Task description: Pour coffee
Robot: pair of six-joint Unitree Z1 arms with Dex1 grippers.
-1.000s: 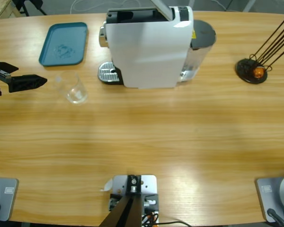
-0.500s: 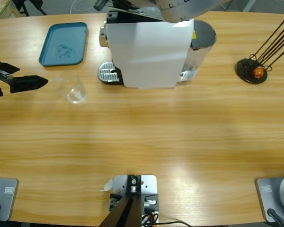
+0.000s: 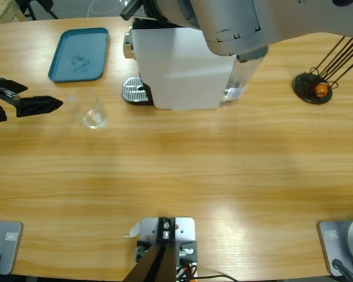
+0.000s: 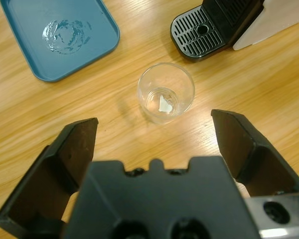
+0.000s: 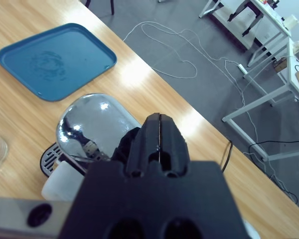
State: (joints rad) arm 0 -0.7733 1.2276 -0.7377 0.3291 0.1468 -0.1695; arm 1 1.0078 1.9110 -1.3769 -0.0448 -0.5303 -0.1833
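Left gripper [image 4: 154,144]: jaws spread wide and empty, well above the table [image 3: 182,176] near its left edge, pointed at the glass but apart from it.
Glass cup [image 4: 165,92]: small, clear, upright on the bare wood, between the left gripper and the machine's drip grate [image 4: 197,36].
Coffee: I can't make out any amber liquid in the cup; only a pale glint shows at its bottom, so where the coffee is cannot be told.
Coffee machine [image 3: 182,67]: white body with black trim, at the far edge near the middle; its chrome front [image 5: 92,127] faces the tray side.
Right gripper [image 5: 159,144]: jaws pressed together with nothing between them, poised above the machine's top; its silver arm [image 3: 235,20] comes in over the far edge.
Blue tray [image 3: 79,54]: far left corner, holding only a smear of clear wetness [image 4: 65,36].
Black wire holder [image 3: 315,85]: far right, with a small orange capsule [image 3: 322,89] in its base.
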